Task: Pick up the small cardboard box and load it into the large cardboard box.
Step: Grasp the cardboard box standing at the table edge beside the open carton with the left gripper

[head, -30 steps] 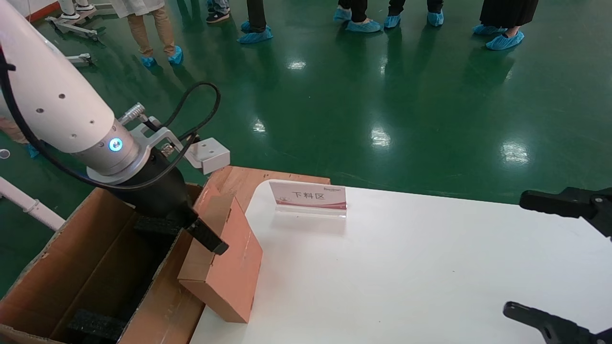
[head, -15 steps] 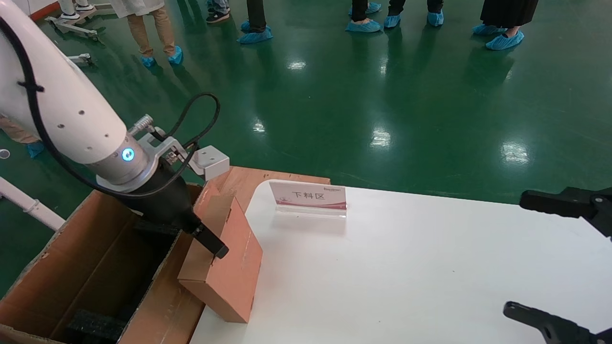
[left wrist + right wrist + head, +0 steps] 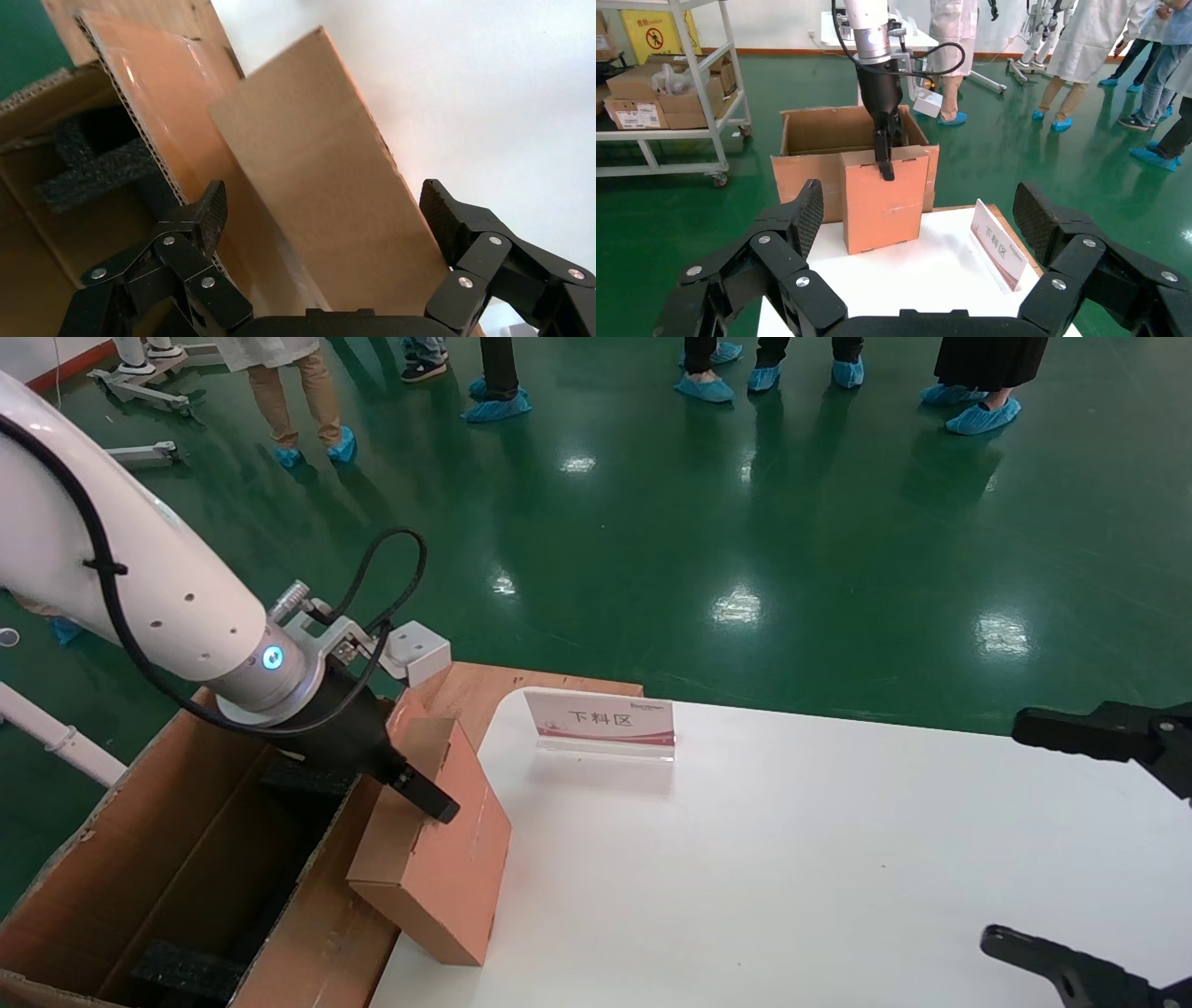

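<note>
The small cardboard box [image 3: 438,859] [image 3: 316,175] [image 3: 884,203] stands tilted at the white table's left edge, leaning on the large cardboard box [image 3: 177,859] [image 3: 162,91] [image 3: 807,175]. My left gripper [image 3: 410,794] [image 3: 323,203] is open and straddles the small box's upper edge. One finger [image 3: 428,798] lies on the face toward the table; the other is hidden behind the box in the head view. The wrist view shows both pads wide apart, not pressing. My right gripper [image 3: 1004,831] [image 3: 917,200] hovers open and empty over the table's right end.
Black foam blocks [image 3: 182,966] [image 3: 91,175] sit inside the large box. A labelled sign [image 3: 601,719] [image 3: 996,242] stands at the back of the table [image 3: 792,859]. People stand on the green floor beyond, and a shelf trolley [image 3: 666,91] stands far behind the large box.
My left wrist has dropped lower and shifted toward the table, and its visible finger has slid a little along the small box's top. The box and the right arm have not moved.
</note>
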{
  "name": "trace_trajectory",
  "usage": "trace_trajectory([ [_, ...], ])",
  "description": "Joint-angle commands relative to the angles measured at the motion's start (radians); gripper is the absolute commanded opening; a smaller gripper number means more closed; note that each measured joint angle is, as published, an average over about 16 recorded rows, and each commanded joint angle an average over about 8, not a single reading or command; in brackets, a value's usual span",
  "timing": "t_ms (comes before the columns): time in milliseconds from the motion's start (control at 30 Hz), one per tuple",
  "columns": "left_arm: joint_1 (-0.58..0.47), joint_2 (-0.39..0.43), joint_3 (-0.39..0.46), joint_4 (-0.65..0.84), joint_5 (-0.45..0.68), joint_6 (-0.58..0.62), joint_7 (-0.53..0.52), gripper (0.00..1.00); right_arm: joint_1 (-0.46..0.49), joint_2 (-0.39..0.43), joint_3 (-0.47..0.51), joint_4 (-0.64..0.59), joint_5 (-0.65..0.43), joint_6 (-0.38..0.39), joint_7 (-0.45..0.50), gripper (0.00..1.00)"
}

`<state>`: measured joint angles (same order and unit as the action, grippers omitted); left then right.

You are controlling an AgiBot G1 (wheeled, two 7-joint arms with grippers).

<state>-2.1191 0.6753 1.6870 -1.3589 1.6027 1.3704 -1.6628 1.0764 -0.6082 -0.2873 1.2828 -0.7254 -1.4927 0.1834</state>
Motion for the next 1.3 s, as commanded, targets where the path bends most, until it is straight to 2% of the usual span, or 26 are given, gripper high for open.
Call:
trace_trajectory([
  [33,0.004,-0.005,-0.002,0.000,-0.012,-0.002,0.005,1.00,0.000,0.000,0.000,0.000,0.000,0.000,0.000,1.00],
  [233,0.006,-0.016,-0.005,0.000,-0.029,-0.005,0.008,1.00,0.000,0.000,0.000,0.000,0.000,0.000,0.000,1.00],
  [267,0.006,-0.018,-0.005,0.001,-0.030,-0.006,0.008,1.00,0.000,0.000,0.000,0.000,0.000,0.000,0.000,0.93],
  [500,0.007,-0.019,-0.006,0.001,-0.033,-0.006,0.008,0.12,0.000,0.000,0.000,0.000,0.000,0.000,0.000,0.06],
  [533,0.007,-0.018,-0.006,0.001,-0.032,-0.006,0.008,0.00,0.000,0.000,0.000,0.000,0.000,0.000,0.000,0.00],
  [1300,0.005,-0.014,-0.006,0.001,-0.028,-0.002,0.010,0.00,0.000,0.000,0.000,0.000,0.000,0.000,0.000,0.00],
])
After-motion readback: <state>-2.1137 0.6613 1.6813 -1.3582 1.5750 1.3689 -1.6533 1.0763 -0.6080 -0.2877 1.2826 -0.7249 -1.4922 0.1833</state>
